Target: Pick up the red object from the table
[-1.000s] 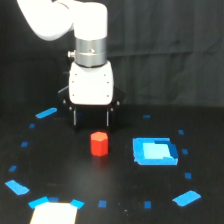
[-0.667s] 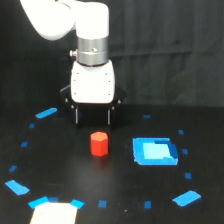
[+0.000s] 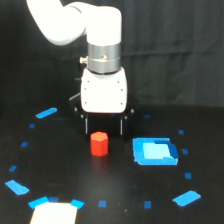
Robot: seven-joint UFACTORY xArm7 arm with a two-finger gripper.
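Observation:
The red object [image 3: 99, 143] is a small stubby red-orange hexagonal block standing on the black table [image 3: 115, 190], near the middle of the exterior view. My gripper [image 3: 104, 129] hangs just above and slightly behind it, under the white wrist housing. Its two dark fingers [image 3: 86, 125] stand apart, one on either side of the block's top, with nothing held between them. The block rests on the table and I see no finger touching it.
A larger blue square piece [image 3: 155, 151] lies to the exterior view's right of the block. Small blue tape squares and patches [image 3: 46, 113] ring the table. A pale sheet [image 3: 54, 213] sits at the bottom left edge. A dark curtain hangs behind.
The gripper has moved to the exterior view's right and slightly lower, and its fingers still stand over the red block. The block itself has not moved.

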